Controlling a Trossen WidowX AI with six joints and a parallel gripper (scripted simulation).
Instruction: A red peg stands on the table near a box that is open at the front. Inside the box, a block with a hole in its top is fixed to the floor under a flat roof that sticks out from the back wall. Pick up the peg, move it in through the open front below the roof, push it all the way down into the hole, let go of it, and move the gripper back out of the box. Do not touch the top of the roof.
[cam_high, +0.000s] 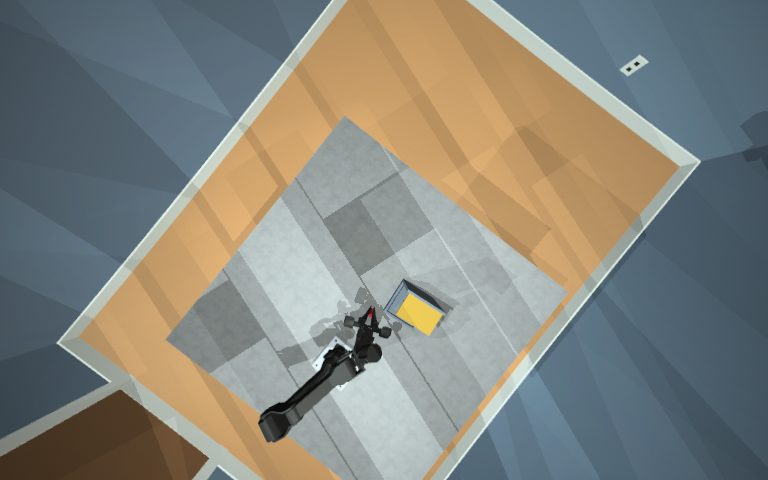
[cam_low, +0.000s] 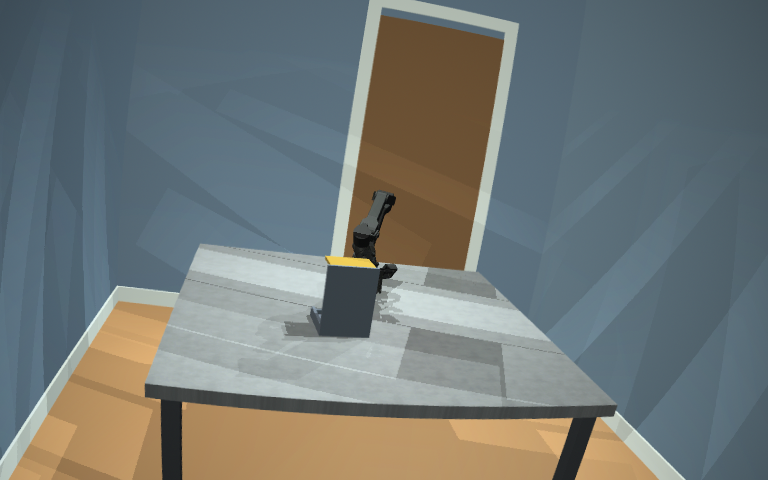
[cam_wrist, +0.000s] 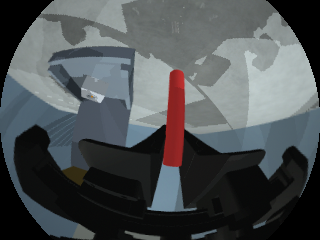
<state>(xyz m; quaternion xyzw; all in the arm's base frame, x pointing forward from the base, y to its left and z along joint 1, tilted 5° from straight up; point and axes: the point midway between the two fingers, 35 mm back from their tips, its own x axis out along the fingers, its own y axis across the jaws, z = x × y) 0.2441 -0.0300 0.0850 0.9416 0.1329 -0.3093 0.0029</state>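
Note:
The red peg (cam_high: 370, 313) (cam_wrist: 175, 112) is between the fingers of my gripper (cam_high: 371, 310) (cam_wrist: 171, 129), which is shut on it. In the wrist view it points away from the fingers, near the middle. Whether its far end touches the table cannot be told. In the exterior view my gripper (cam_low: 379, 290) is partly behind the box (cam_low: 346, 302) and the peg is hidden. The box (cam_high: 400, 292) (cam_wrist: 102, 122) stands close beside the gripper, with its yellow roof (cam_high: 420, 313) (cam_low: 350, 262) on top. The pale block (cam_wrist: 93, 94) shows inside it in the wrist view; its hole is unclear.
The grey table (cam_high: 345, 152) (cam_low: 453, 396) carries the box and the arm. The arm's pale base plate (cam_high: 322, 357) lies behind the gripper. The box's side walls and the roof that sticks out are the nearest obstacles.

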